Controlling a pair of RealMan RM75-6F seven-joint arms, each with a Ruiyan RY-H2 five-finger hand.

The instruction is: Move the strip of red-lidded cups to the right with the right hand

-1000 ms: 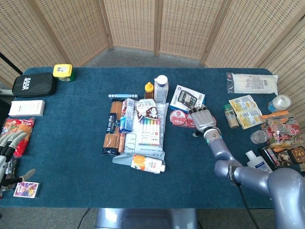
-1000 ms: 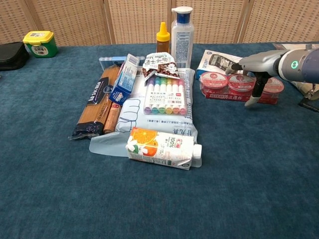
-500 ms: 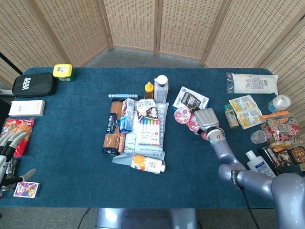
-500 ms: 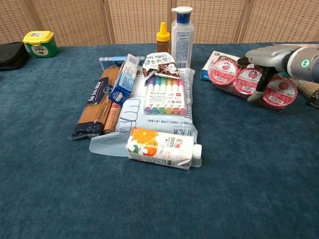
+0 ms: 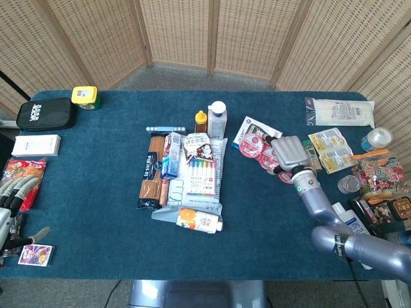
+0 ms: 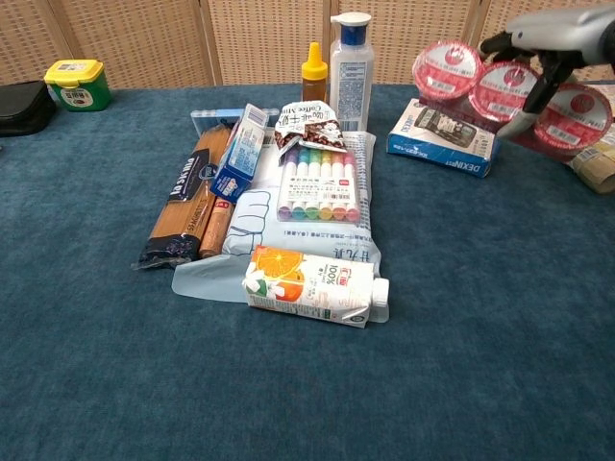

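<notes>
Strip of red-lidded cups [image 6: 509, 91] is up off the cloth, tilted, above and right of the blue-and-white box [image 6: 442, 137], right hand [image 5: 288, 153] clamped on it. Left hand [image 5: 14, 196] hangs far left of that box, fingers apart, holding nothing.

Glossy silver-grey right arm [image 5: 334, 234], green-lit wrist ring, boxy grey right hand [image 5: 289, 152]; pale-fingered left hand [image 5: 13, 196].

My table [image 5: 96, 192] wears a deep blue, carpet-like cloth. Behind it stands a folding screen [image 5: 180, 32] of woven cane panels in pale wooden frames, angled around the far edge. Grey floor [image 5: 192, 76] shows beneath the screen. Light falls evenly.
</notes>
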